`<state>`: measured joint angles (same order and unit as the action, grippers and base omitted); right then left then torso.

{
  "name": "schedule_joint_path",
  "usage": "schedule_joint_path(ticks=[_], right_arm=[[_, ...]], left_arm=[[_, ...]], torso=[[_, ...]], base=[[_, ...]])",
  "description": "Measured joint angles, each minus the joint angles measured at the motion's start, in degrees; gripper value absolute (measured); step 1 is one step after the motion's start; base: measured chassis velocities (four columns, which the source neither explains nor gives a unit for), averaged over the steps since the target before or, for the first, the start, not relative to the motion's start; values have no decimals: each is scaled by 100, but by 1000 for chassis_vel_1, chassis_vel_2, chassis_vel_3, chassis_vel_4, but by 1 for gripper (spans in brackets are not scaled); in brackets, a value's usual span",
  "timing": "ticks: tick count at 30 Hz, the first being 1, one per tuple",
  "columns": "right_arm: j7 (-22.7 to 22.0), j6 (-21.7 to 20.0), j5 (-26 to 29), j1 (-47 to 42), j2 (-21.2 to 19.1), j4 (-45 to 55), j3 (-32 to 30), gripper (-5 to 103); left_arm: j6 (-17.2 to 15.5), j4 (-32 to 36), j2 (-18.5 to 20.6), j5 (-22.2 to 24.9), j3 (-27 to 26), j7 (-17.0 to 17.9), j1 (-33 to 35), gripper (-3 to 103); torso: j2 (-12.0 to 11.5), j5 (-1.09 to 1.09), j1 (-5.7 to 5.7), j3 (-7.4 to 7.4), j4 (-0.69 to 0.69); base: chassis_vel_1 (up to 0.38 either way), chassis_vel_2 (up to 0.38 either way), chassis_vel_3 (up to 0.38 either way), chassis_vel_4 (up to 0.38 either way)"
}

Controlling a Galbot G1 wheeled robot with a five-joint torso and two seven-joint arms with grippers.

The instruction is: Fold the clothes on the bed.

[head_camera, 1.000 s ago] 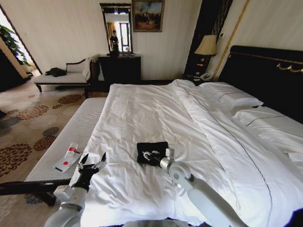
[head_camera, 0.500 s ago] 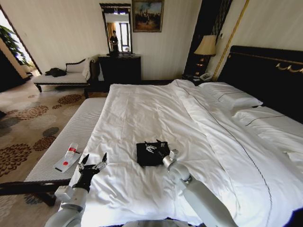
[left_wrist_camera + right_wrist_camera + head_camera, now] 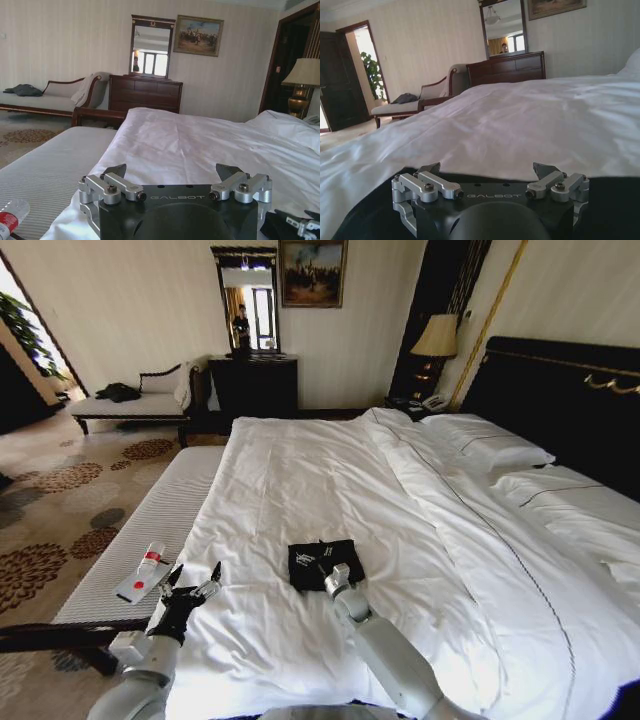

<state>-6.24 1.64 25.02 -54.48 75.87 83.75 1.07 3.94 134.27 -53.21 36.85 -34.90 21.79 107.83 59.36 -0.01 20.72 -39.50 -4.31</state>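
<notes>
Folded black T-shirt (image 3: 325,562) on the bed (image 3: 300,470), just beyond spread-fingered right gripper (image 3: 322,568); left gripper (image 3: 192,580) likewise parted, near-left.

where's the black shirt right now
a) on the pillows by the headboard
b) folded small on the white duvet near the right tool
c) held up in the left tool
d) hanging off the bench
b: the shirt lies as a small dark square on the duvet, with the open right tool over it; the open left tool is empty at the bed's edge.
</notes>
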Motion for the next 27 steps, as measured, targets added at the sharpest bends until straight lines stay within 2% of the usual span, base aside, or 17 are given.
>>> schedule_joint_path(ticks=[3,5,7,8,9,12,13,15,17,18,21,23,27], right_arm=[[-92,-124,189,-78,-175,385,-121,100],[-155,-334,424,-354,-697,1161,-584,100],[-128,-371,442,-669,-1067,1557,-1079,100],[-128,-371,442,-669,-1067,1557,-1079,100],[-57,-367,425,-1108,-1351,1899,-1656,100],[102,-243,317,-1940,-1526,2324,-2528,100],[102,-243,317,-1940,-1526,2324,-2528,100],[285,-66,195,-2827,-1425,2792,-3371,100],[422,84,77,-3653,-1094,3258,-3968,100],[422,84,77,-3653,-1094,3258,-3968,100],[528,332,-264,-4323,-661,3608,-4342,100],[595,503,-494,-4646,-411,3791,-4476,100],[638,609,-690,-4757,-310,3876,-4504,100]], left_arm=[[-16,-43,-28,-1,80,-2,-86,100],[51,-175,-45,-38,131,-292,-130,100],[172,-291,-17,-115,131,-585,-123,100],[172,-291,-17,-115,131,-585,-123,100],[261,-435,-23,-219,172,-764,-168,100],[312,-698,-101,-408,270,-826,-332,100],[312,-698,-101,-408,270,-826,-332,100],[348,-1008,-120,-486,349,-1029,-556,100],[325,-1108,-109,-421,369,-1113,-792,100],[325,-1108,-109,-421,369,-1113,-792,100],[341,-1127,-126,-452,344,-1135,-899,100],[480,-1127,-93,-585,323,-1219,-751,100],[637,-1103,-49,-728,268,-1263,-542,100]], torso=[[0,-2,0,0,-2],[1,0,0,0,1],[1,-1,0,1,-2],[1,-1,0,1,-2],[1,0,0,1,-5],[1,0,0,1,-6],[1,0,0,1,-6],[1,0,0,1,-1],[2,-1,0,2,-5],[2,-1,0,2,-5],[2,-2,-1,2,-6],[2,-2,-1,2,-1],[2,-2,-1,1,0]], base=[[0,0,0,0],[0,0,0,0],[0,0,0,0],[0,0,0,0],[0,0,0,0],[0,0,0,0],[0,0,0,0],[0,0,0,0],[0,0,0,0],[0,0,0,0],[0,0,0,0],[0,0,0,0],[0,0,0,0]])
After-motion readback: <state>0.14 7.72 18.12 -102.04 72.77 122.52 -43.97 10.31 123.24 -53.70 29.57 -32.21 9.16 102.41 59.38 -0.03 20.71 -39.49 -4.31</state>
